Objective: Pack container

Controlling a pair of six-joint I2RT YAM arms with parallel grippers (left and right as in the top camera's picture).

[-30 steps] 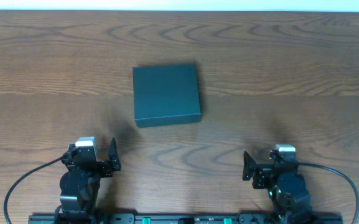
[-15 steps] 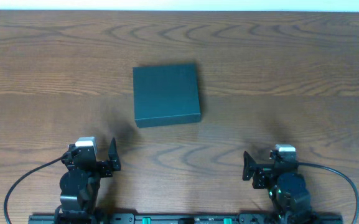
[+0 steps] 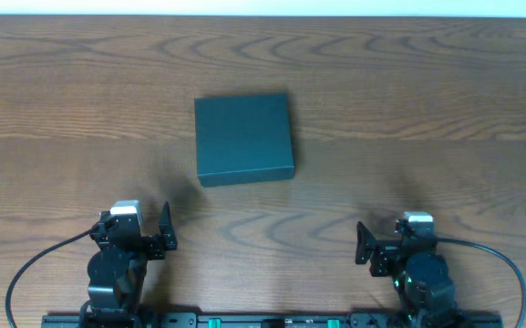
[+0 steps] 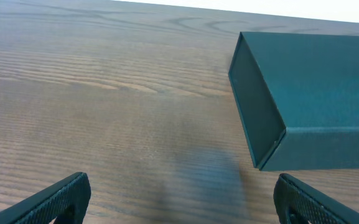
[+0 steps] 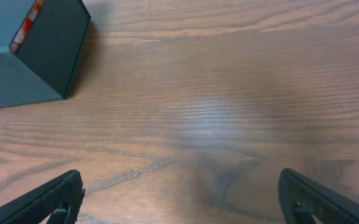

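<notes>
The container (image 3: 244, 138) is a dark teal rectangular box lying closed on the wooden table, a little left of centre. It shows at the upper right of the left wrist view (image 4: 310, 87) and at the upper left of the right wrist view (image 5: 27, 56), where a red and white strip shows at its side seam. My left gripper (image 4: 179, 202) is open and empty near the front edge, below and left of the box. My right gripper (image 5: 182, 199) is open and empty at the front right, apart from the box.
The wooden table (image 3: 427, 109) runs to a pale edge at the back. Black cables curve from both wrists at the front edge. No other objects show.
</notes>
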